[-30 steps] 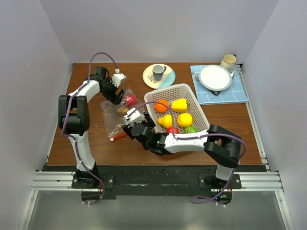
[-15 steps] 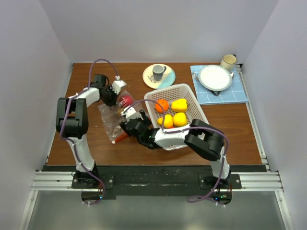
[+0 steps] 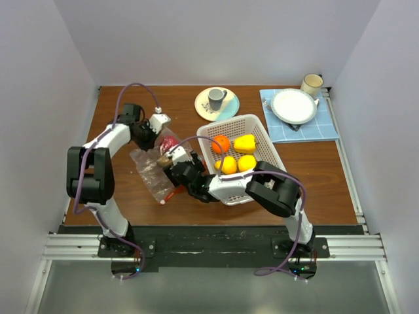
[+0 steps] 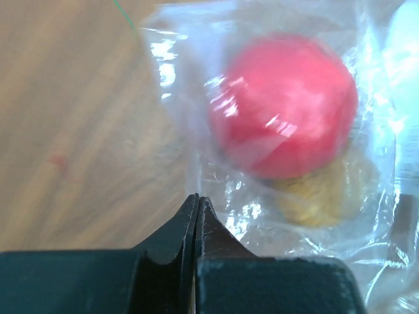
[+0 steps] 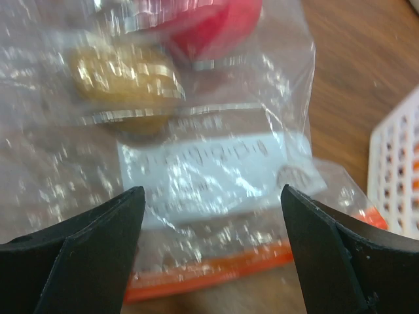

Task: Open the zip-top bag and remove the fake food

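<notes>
Plastic film shows in both wrist views. The zip-top bag (image 3: pixel 152 173) lies on the brown counter (image 3: pixel 314 176), just left of the white perforated basket (image 3: pixel 239 120) and between the two arms. At the bag's far end sit two pieces of fake food (image 4: pixel 285 104): a glossy red ball and, touching it, a smaller tan piece (image 4: pixel 314 196). The orange-red zip strip (image 5: pixel 216 265) runs along the bag's near edge. A white label (image 5: pixel 203 170) shows through the film between the strip and the food.

The left end effector (image 4: pixel 196 204) has its jaws pressed together with no gap, tips right at the bag's edge beside the red ball. Whether any film is pinched between them cannot be told. The right end effector (image 5: pixel 211 196) stands wide open low over the bag, a finger (image 5: pixel 85 248) on either side of the label, gripping nothing.

The basket holds an orange fruit (image 3: pixel 220 143) and three yellow pieces (image 3: pixel 245 142). At the far edge stand a saucer (image 3: pixel 229 110) carrying a grey cup (image 3: pixel 215 98), a blue cloth (image 3: pixel 321 131) under a white plate (image 3: pixel 293 106), and a cream mug (image 3: pixel 311 84).
</notes>
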### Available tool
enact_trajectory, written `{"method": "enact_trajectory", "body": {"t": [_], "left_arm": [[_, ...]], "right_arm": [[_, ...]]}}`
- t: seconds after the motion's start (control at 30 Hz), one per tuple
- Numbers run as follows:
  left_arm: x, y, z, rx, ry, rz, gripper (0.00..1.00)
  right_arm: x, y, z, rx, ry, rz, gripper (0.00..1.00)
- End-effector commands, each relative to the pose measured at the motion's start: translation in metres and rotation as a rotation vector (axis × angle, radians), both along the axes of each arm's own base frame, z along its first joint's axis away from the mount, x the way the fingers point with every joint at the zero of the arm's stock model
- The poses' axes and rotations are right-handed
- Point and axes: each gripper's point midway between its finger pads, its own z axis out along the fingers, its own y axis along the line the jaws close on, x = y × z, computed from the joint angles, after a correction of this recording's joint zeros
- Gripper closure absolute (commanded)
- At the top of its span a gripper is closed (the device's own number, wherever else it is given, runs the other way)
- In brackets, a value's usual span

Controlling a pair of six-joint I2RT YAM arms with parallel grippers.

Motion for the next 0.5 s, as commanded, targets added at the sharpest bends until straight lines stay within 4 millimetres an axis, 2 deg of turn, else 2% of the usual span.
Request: {"method": "enact_trajectory", "body": {"t": [0.0, 0.07, 0.1, 0.2, 0.27, 0.4, 0.47], "left_arm": [[0.016, -0.016, 0.094, -0.088, -0.175, -0.040, 1.00], [0.012, -0.019, 0.108, -0.108, -0.183, -0.038, 1.00], [0.011, -0.023, 0.122, -0.124, -0.209, -0.046, 1.00], [0.004, -0.024, 0.130, -0.133, -0.215, -0.045, 1.00], [-0.001, -0.022, 0.124, -0.122, -0.191, -0.040, 1.00], [-0.013, -0.013, 0.094, -0.079, -0.131, -0.019, 1.00], [-0.013, -0.008, 0.084, -0.053, -0.128, -0.006, 1.00]], "right_arm": [[-0.003, -0.008, 0.036, 0.139, -0.023, -0.035, 0.12], [-0.006, -0.016, 0.031, 0.132, -0.014, -0.042, 0.12], [-0.007, -0.018, 0.030, 0.131, -0.012, -0.044, 0.12], [-0.010, -0.024, 0.028, 0.136, -0.005, -0.050, 0.12], [-0.012, -0.026, 0.025, 0.130, 0.000, -0.047, 0.12], [-0.014, -0.027, 0.022, 0.128, 0.007, -0.044, 0.12], [-0.014, -0.025, 0.022, 0.133, 0.010, -0.040, 0.12]]}}
